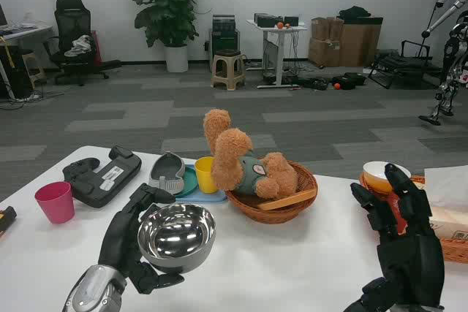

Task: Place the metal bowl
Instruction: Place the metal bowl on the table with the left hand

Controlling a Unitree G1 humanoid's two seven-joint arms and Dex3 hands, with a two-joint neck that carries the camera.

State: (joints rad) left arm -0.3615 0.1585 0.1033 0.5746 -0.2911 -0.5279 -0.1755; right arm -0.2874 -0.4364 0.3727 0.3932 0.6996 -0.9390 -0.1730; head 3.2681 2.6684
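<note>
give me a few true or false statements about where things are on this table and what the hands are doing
1. The left hand holds the metal bowl. True.
2. The right hand holds a cup. False: it holds nothing, fingers apart.
3. The teddy bear lies in the wicker basket. True.
4. The pink cup is inside the basket. False: it stands on the table near the left edge.
5. The metal bowl is full of fruit. False: it is empty.

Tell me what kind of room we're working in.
Probably a robotics lab or office: grey carpet tiles, an office chair at a desk, stacked cardboard boxes, and another humanoid robot standing at the right.
</note>
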